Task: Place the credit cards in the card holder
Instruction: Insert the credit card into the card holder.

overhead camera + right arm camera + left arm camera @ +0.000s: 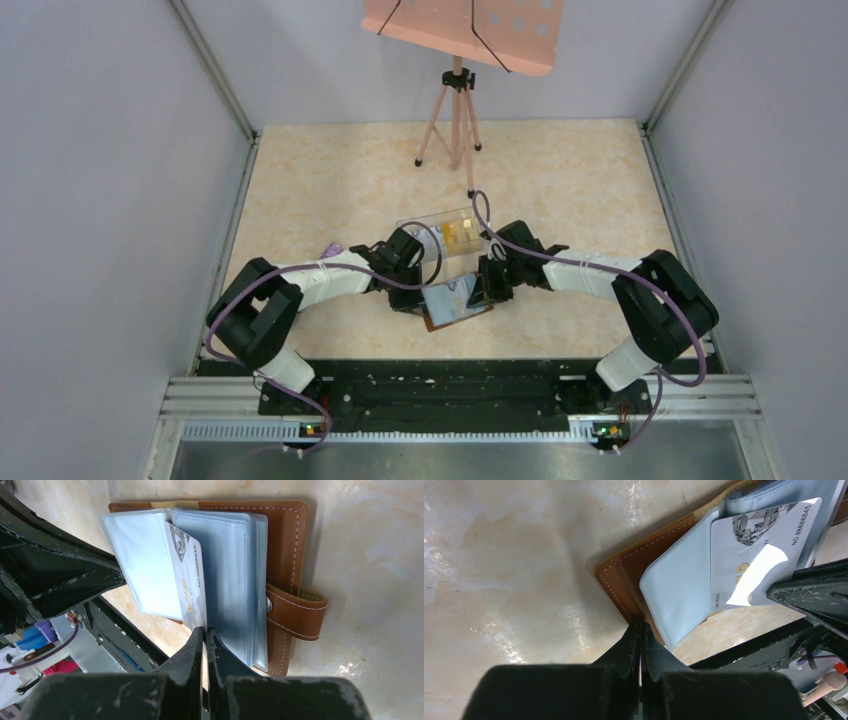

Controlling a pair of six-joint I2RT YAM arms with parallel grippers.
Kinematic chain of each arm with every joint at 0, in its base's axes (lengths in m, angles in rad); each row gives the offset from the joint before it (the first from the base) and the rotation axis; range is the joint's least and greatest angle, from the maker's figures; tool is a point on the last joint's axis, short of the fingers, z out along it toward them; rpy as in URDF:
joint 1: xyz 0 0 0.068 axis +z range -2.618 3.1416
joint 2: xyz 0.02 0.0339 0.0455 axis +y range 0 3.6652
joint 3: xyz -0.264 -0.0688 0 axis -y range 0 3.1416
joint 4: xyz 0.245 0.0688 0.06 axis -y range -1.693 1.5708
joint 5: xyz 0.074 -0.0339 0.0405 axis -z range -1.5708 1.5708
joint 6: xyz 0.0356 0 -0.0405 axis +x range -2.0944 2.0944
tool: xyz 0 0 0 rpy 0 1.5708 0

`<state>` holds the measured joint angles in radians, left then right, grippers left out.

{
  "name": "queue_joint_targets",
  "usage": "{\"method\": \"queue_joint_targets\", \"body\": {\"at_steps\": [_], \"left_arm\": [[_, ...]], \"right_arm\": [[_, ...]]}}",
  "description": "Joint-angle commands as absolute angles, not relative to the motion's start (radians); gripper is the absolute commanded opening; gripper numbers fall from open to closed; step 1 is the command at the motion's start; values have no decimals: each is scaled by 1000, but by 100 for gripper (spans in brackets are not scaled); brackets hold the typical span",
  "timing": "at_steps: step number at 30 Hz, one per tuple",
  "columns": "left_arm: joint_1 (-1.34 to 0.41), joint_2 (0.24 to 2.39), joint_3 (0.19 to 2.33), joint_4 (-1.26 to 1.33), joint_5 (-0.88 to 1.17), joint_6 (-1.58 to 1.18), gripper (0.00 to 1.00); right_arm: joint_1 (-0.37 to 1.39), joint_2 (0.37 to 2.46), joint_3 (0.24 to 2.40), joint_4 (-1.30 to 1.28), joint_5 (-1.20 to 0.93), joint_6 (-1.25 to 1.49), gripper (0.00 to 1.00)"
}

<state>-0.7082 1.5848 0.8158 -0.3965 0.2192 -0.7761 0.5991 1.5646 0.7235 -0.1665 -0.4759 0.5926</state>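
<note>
Card holder point(458, 305) lies open at 6 o'clock of the clear box point(452, 235). Left gripper point(640, 625) is closed, tips on the leather edge. Right gripper point(205, 632) is closed against the half-sleeved credit card point(187, 575). I'd nudge it slowly toward 9 so it doesn't buckle.

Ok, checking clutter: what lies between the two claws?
Only the open card holder, a credit card in its sleeves, lies between left claw and right claw, per the top view.
</note>
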Motion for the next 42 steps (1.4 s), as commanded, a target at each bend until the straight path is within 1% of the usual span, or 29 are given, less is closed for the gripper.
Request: {"method": "queue_joint_targets", "body": {"at_steps": [1,7,15,25,34,42], "left_arm": [[-729,1640,793,-411,165,-766,0],[-735,1638,792,-409,163,-770,0],[-742,1637,786,-409,158,-776,0],[-749,1639,787,-411,159,-781,0],[-749,1648,791,-413,160,-776,0],[-749,1651,795,-418,157,-775,0]], "right_arm": [[597,1553,708,-176,-485,591,0],[597,1552,700,-187,-504,581,0],[602,1636,727,-158,-573,570,0],[608,1663,737,-94,-597,600,0],[608,1690,801,-114,-578,566,0],[633,1708,797,-117,-600,580,0]]}}
